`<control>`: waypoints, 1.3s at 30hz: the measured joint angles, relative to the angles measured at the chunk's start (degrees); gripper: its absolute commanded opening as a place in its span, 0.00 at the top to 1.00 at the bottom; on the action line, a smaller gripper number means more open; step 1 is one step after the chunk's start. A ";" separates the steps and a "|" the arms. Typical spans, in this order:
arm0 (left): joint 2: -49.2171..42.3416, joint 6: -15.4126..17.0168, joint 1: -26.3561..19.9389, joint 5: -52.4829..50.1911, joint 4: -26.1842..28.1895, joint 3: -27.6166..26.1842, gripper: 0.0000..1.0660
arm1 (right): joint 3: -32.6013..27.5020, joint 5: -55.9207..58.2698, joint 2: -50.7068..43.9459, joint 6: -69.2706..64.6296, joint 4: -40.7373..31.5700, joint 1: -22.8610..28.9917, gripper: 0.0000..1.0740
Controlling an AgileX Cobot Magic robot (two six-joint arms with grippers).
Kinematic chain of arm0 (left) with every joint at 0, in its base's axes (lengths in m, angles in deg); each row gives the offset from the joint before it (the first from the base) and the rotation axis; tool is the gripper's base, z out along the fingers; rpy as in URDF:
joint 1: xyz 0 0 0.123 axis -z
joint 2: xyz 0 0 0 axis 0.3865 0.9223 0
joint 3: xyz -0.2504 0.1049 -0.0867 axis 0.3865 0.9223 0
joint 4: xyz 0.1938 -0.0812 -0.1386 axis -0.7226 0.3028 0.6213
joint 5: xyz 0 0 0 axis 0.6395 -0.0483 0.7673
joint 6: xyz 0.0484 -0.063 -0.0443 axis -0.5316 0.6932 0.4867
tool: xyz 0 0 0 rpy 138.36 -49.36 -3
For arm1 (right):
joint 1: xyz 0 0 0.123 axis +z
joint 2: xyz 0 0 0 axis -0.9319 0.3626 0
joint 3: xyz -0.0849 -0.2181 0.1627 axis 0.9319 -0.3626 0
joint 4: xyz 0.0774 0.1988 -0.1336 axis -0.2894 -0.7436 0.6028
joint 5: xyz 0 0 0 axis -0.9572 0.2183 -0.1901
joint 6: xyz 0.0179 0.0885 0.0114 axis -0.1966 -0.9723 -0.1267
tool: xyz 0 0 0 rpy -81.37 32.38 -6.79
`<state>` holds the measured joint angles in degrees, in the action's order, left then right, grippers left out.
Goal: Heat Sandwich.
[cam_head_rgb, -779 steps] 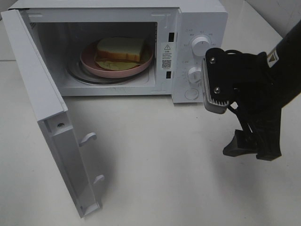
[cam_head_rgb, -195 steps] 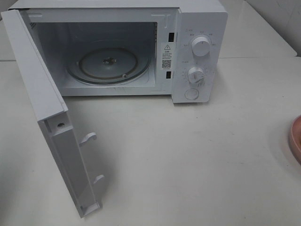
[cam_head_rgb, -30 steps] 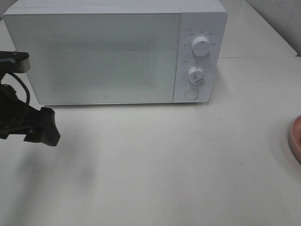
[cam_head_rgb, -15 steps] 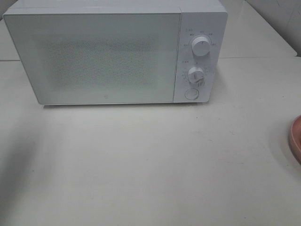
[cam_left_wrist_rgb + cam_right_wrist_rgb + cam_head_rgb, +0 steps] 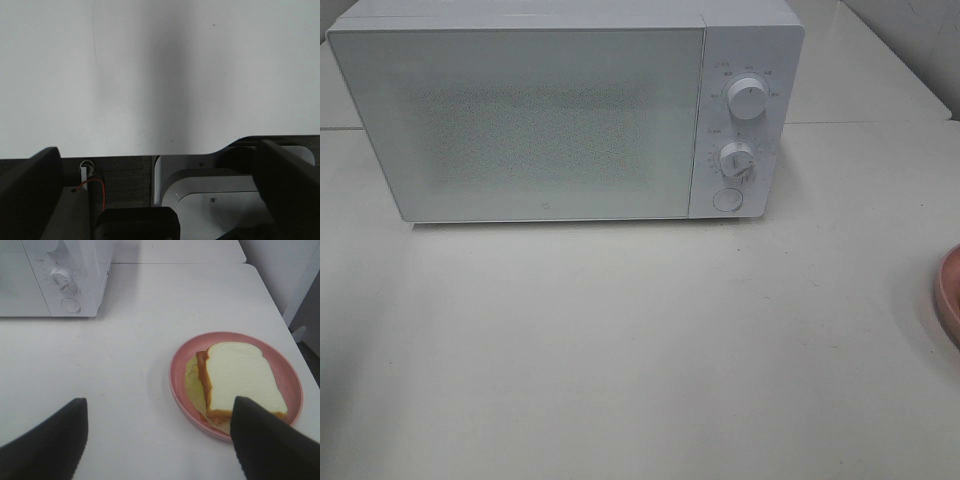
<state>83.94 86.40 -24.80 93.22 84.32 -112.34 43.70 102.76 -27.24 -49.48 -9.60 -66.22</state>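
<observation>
The sandwich (image 5: pixel 242 375), white bread over ham and pale lettuce, lies on a round pink plate (image 5: pixel 176 371) on the white table, to the right of the microwave (image 5: pixel 520 120). The microwave's door is shut. My right gripper (image 5: pixel 160 405) hangs above the table just short of the plate, its two dark fingers (image 5: pixel 45 445) spread wide and empty. In the left wrist view my left gripper (image 5: pixel 157 152) is open too, with the table's edge and a grey base between its fingers (image 5: pixel 30 190). Neither gripper shows in the exterior high view.
Only a sliver of the pink plate (image 5: pixel 950 300) shows at the right border of the exterior high view. The microwave has two knobs (image 5: pixel 746 98) and a round button (image 5: pixel 727 199) on its right panel. The left wrist view shows the table's edge and a grey base (image 5: pixel 210 200) below.
A second ago my left arm was already out of the exterior high view. Only the shadow at the left has faded. Nothing else moved.
</observation>
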 measured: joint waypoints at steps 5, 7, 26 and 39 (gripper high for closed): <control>-9.05 -0.06 -0.06 -0.46 -1.09 5.61 0.08 | 0.00 0.00 0.00 0.00 0.00 0.00 0.29; -12.72 -0.06 -0.06 -1.38 -1.95 7.79 0.08 | 0.00 0.00 0.00 0.00 0.00 0.00 0.29; -44.92 2.12 -0.06 -5.16 -3.38 13.46 0.08 | 0.00 0.00 0.00 0.00 0.00 0.00 0.29; -58.67 2.12 -0.06 -5.21 -3.38 13.75 0.08 | 0.00 0.00 0.00 0.00 0.00 0.00 0.29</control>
<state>25.27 88.52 -24.86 88.01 80.94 -98.59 43.70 102.76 -27.24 -49.48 -9.60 -66.22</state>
